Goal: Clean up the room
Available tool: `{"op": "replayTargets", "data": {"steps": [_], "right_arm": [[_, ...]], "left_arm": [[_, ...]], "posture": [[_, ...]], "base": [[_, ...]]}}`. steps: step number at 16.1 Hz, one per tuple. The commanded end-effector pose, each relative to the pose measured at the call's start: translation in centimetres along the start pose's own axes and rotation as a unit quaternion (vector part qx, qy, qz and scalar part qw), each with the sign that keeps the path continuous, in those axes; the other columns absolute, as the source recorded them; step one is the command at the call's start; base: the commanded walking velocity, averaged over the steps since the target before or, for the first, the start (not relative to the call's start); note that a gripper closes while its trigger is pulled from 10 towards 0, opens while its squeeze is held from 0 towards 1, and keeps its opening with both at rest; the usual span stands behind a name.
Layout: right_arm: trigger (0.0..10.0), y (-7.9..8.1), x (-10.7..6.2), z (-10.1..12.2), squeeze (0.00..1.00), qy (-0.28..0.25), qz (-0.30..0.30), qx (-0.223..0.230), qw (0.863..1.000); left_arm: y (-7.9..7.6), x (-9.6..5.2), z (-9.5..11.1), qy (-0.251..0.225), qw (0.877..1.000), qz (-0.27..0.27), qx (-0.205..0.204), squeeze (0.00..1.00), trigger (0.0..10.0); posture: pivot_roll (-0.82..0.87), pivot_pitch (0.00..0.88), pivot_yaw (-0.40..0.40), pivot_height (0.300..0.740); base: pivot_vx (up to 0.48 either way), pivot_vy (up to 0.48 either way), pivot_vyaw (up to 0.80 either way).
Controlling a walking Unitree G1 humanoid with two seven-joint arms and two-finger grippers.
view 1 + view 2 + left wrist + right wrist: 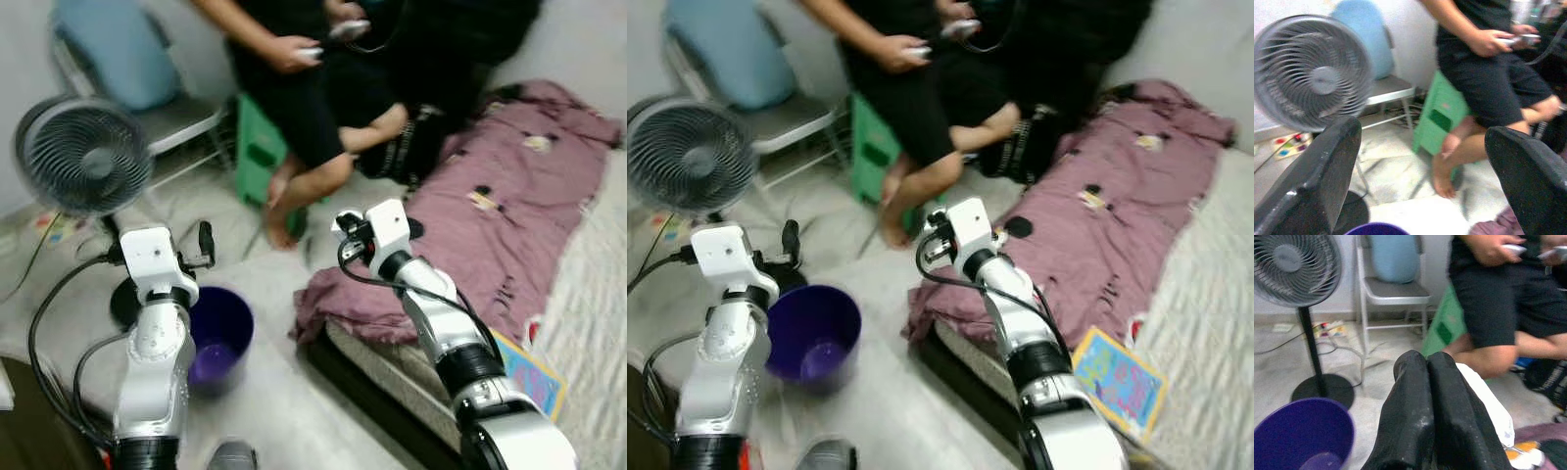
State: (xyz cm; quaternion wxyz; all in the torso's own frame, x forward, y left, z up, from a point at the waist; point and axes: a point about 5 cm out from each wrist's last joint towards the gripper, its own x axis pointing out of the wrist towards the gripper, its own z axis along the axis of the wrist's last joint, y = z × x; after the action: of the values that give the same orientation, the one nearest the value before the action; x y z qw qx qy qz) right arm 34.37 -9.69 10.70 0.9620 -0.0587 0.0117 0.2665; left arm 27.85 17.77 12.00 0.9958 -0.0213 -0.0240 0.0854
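A purple bin (pixel 220 338) stands on the floor beside my left arm, its rim also showing in the right wrist view (pixel 1300 435). My left gripper (pixel 199 250) hovers just above and behind the bin; its fingers (pixel 1327 166) are spread wide with nothing between them. My right gripper (pixel 345 235) is raised over the floor near the corner of the mauve blanket (pixel 509 215). Its fingers (pixel 1415 401) are pressed together, with nothing between them.
A standing fan (pixel 83 157) is at my left. Behind it is a folding chair (pixel 176 122) with a blue cushion. A person (pixel 313 108) sits on a green stool (pixel 257 152), holding controllers. A colourful book (pixel 1120 380) lies on the mattress edge.
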Motion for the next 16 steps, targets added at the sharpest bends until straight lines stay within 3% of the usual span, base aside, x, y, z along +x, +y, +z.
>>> {"op": "replayTargets", "data": {"steps": [1, 10, 16], "right_arm": [[10.0, 0.22, 0.25, 0.51, 0.00, -0.011, 0.005, -0.004, 1.000], [10.0, 0.45, 0.26, 0.34, 0.00, -0.010, 0.014, -0.008, 1.000], [10.0, 0.49, 0.26, 0.27, 0.00, -0.009, 0.018, -0.003, 1.000]], "left_arm": [[0.09, 0.00, 0.08, -0.001, 1.000, 0.000, -0.002, 0.00, 10.0], [-0.36, 0.01, 0.09, -0.003, 1.000, -0.009, -0.011, 0.00, 10.0], [-0.68, -0.13, 0.27, -0.010, 1.000, -0.023, -0.015, 0.00, 10.0]], "posture": [[0.07, 0.000, -0.080, 0.740], [0.07, 0.000, -0.081, 0.740], [0.07, 0.000, -0.079, 0.740]], "base": [[0.000, 0.000, 0.80], [0.000, 0.000, 0.80], [0.000, 0.000, 0.00]]}}
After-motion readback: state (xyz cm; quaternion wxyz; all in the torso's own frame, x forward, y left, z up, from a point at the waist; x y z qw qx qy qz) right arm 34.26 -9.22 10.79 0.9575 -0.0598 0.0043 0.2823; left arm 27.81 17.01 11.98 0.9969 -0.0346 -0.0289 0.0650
